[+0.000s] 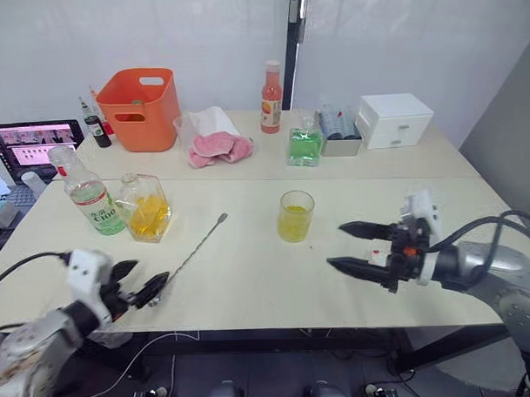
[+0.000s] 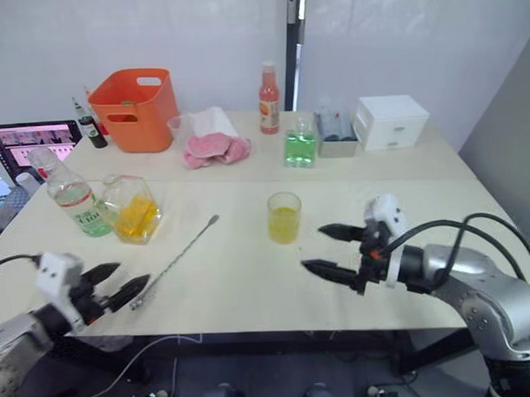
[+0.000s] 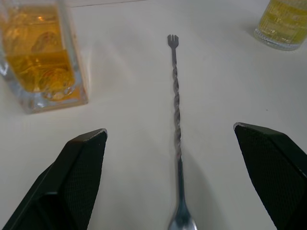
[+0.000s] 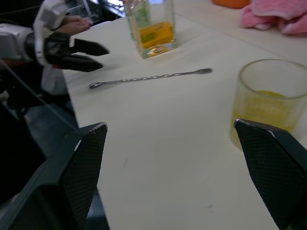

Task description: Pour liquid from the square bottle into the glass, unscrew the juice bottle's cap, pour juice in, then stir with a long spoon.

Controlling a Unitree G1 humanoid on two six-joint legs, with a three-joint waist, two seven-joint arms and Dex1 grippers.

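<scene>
Over the long spoon (image 3: 177, 139), left claw (image 3: 172, 139) gapes empty.

Silver arms – blk jaws, cables

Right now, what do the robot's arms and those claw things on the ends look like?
Each end effector, left and right, has two black tapered fingers with textured inner pads, mounted below a white block. The arms are silver-grey metal, with black cables looping along them.
</scene>
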